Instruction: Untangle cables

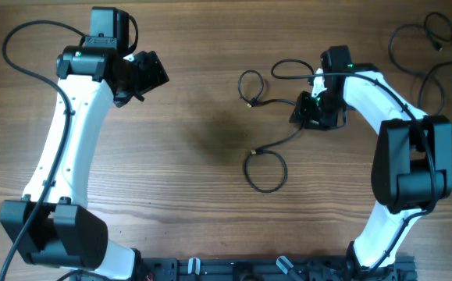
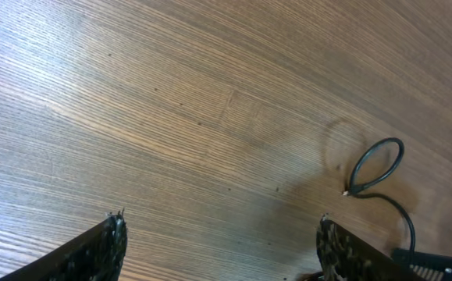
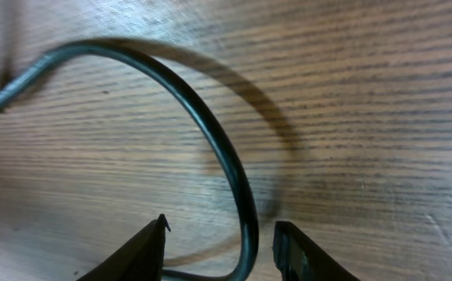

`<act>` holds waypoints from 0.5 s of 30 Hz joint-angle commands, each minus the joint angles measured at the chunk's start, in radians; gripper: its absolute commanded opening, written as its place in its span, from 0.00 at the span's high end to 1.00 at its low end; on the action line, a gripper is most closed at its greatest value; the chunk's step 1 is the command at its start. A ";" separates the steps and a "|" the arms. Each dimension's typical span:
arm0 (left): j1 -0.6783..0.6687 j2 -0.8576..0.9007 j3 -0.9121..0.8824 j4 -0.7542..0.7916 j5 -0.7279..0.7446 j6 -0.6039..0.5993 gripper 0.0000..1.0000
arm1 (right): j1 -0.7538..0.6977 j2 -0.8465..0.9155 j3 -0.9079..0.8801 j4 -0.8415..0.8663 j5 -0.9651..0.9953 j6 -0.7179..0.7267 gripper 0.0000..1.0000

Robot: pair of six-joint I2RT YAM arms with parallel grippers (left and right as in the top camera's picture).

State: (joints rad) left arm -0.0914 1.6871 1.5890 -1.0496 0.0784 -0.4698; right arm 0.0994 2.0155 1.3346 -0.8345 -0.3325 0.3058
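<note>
Cable (image 3: 216, 140) — between fingertips of right hand (image 3: 222, 228)

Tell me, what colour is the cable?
The cable is black; the right wrist view shows it best.

L arm (image 1: 69, 133), R arm (image 1: 370, 94): white w/ blk joints (image 1: 54, 234), blk wire (image 1: 5, 48) on each. Green LED (image 1: 317, 99) nr R wrist. L gripper (image 2: 222, 225) blk, serrated tips.
</note>
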 commanded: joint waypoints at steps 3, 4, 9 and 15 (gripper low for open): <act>0.002 0.011 0.000 -0.003 -0.009 -0.010 0.21 | 0.005 0.023 -0.037 0.015 -0.012 -0.018 0.58; 0.002 0.011 0.000 -0.003 -0.009 -0.010 0.21 | 0.005 0.023 -0.037 0.020 -0.023 -0.018 0.65; 0.002 0.011 0.000 -0.003 -0.009 -0.010 0.21 | 0.005 0.018 -0.023 0.071 -0.179 -0.065 0.95; 0.002 0.011 0.000 -0.003 -0.008 -0.010 0.20 | -0.056 -0.119 0.209 -0.035 -0.227 -0.119 0.96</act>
State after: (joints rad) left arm -0.0914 1.6871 1.5890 -1.0515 0.0784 -0.4698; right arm 0.0921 2.0140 1.3945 -0.8280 -0.5064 0.2287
